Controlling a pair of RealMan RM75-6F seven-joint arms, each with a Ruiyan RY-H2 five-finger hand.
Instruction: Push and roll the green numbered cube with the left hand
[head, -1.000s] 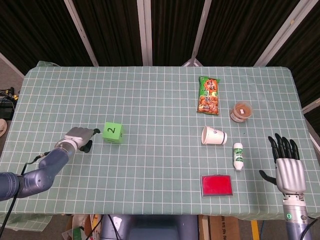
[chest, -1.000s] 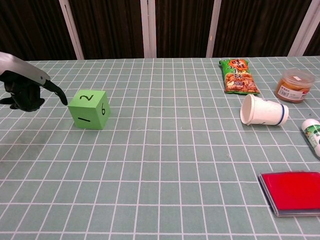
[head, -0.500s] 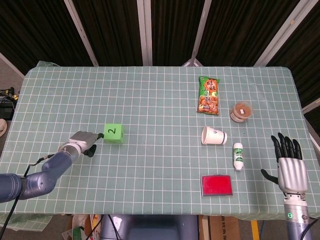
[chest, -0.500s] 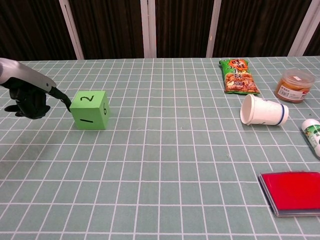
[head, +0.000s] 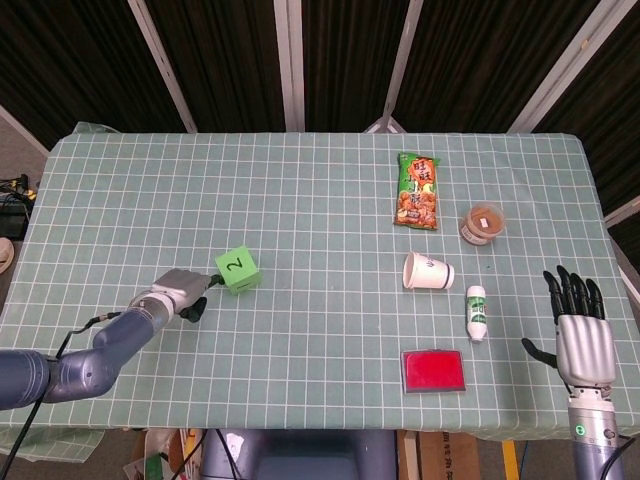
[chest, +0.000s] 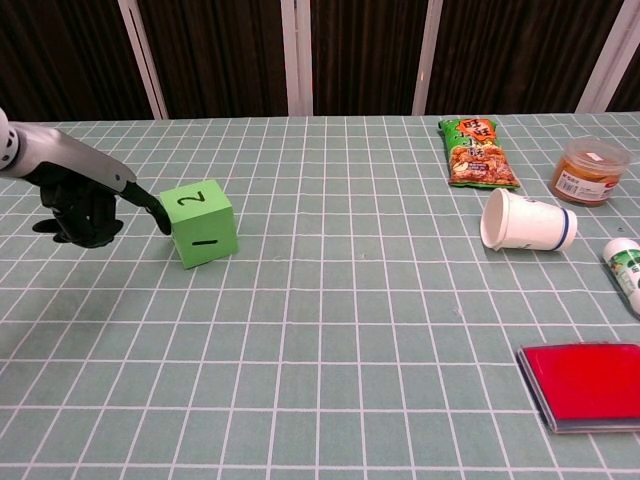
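Note:
The green numbered cube (head: 237, 269) (chest: 203, 224) sits left of the table's middle, "2" on top and "1" on its near face, turned slightly. My left hand (head: 178, 293) (chest: 85, 196) lies just left of it, one dark finger stretched out and touching the cube's left side, the other fingers curled in. It holds nothing. My right hand (head: 579, 325) hovers at the table's front right corner, fingers spread and nothing in it; the chest view does not show it.
A snack bag (head: 417, 190), a brown jar (head: 482, 223), a tipped white cup (head: 427, 271), a small white bottle (head: 476, 311) and a red box (head: 433, 370) lie on the right half. The checked green cloth (head: 300, 200) covers the table.
My left hand moved right and nearer, pushing the cube to the right. The cube turned so that its "6" face no longer shows in the chest view. The right hand barely shifted.

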